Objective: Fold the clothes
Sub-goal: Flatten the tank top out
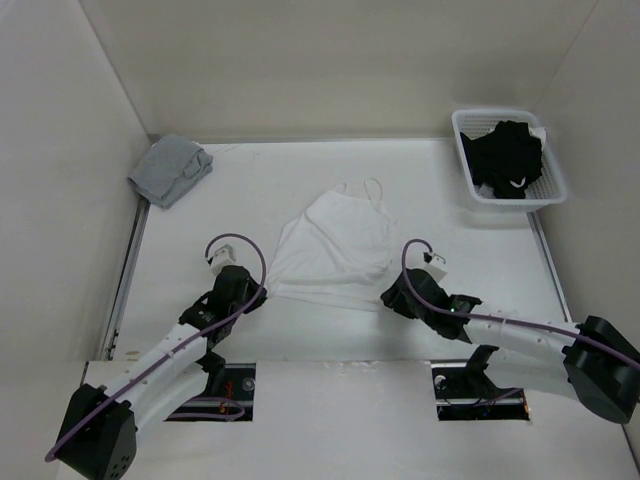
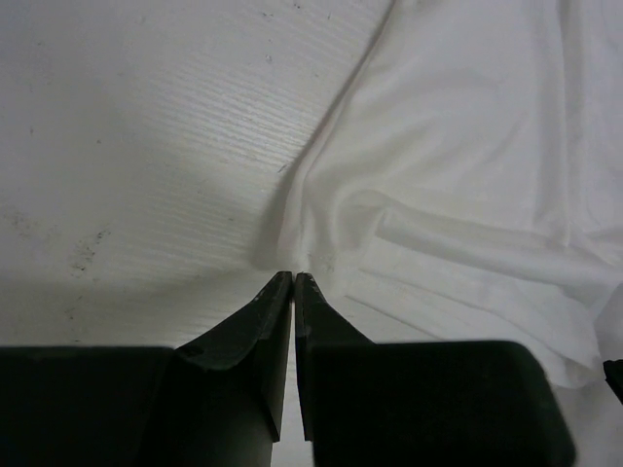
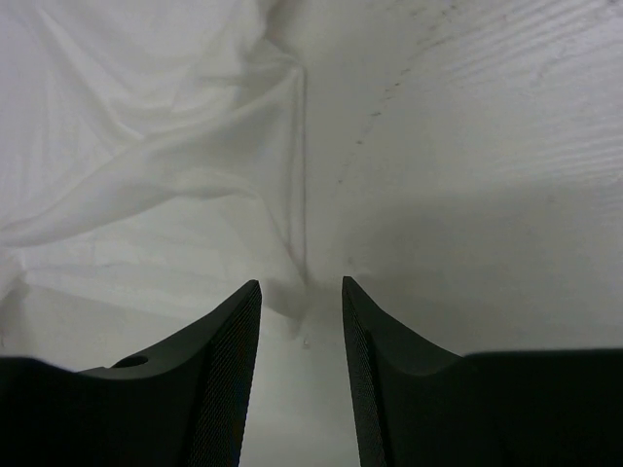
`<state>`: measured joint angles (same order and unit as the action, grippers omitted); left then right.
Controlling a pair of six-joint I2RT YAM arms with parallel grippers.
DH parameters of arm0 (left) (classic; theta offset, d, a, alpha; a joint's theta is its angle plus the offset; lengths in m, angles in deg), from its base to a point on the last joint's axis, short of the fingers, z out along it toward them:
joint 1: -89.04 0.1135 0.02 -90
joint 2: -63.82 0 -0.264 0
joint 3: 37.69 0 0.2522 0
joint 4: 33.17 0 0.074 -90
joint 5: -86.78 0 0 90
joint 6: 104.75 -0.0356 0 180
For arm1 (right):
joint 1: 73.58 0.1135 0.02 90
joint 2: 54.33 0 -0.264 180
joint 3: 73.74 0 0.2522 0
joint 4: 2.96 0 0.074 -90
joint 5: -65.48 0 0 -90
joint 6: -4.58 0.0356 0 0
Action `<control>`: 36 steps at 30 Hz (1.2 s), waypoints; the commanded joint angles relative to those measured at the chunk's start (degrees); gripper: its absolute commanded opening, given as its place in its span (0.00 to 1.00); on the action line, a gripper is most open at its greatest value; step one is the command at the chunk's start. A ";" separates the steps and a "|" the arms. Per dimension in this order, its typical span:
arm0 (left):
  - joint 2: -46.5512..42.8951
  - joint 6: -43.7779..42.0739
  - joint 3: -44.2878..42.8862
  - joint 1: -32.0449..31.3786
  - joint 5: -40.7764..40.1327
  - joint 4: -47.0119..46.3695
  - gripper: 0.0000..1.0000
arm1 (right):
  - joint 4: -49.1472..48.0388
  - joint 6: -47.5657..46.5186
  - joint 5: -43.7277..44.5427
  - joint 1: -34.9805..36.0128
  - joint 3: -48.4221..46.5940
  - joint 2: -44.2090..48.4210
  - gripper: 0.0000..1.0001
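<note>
We find the thin white sleeveless camisole top (image 1: 335, 245) pinched at its left hem corner by the clenched left gripper (image 2: 294, 275), its right corner between the parted jaws of the released right gripper (image 3: 302, 282).

right hand (image 3: 302, 284) spread apart, white camisole (image 3: 146, 146) corner between fingers (image 3: 229, 341), white table (image 3: 487, 146)

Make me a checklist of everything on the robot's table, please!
Surface: flat white table, faint specks.
Job's things: thin white sleeveless fabric camisole spread out mid-table, straps toward the far wall, not yet folded.
Clutter: folded grey cloth far left; white plastic mesh basket far right, holding black garments.
Grippers: left gripper shut, pinching the camisole's near-left hem corner; right gripper open, jaws either side of the near-right corner.
Cables: purple cable loops over each wrist.
Surroundings: plain white walls on three sides.
</note>
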<state>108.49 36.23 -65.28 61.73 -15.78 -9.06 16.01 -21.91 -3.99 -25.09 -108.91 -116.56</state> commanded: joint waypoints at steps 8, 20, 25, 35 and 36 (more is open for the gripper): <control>-3.36 -0.09 1.17 -0.15 1.39 -3.49 0.06 | -0.11 4.35 -0.41 -0.20 -0.39 -1.57 0.37; -3.70 0.00 0.91 0.11 1.39 -3.41 0.06 | -3.01 3.29 -1.64 -0.11 -1.00 -2.54 0.09; -6.95 -1.40 -3.74 0.20 1.39 -2.27 0.04 | 0.31 -0.48 2.22 2.08 -3.10 6.14 0.01; -17.68 -9.05 -35.19 -0.41 -6.07 6.96 0.03 | 36.24 -14.71 25.49 15.51 -34.62 25.15 0.00; -17.68 -9.58 -37.39 -0.68 -6.60 6.97 0.03 | 38.01 -15.51 27.70 17.28 -37.45 24.71 0.00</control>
<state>92.66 30.26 -96.10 61.53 -18.42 -2.59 41.76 -31.64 11.95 -11.81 -138.68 -92.39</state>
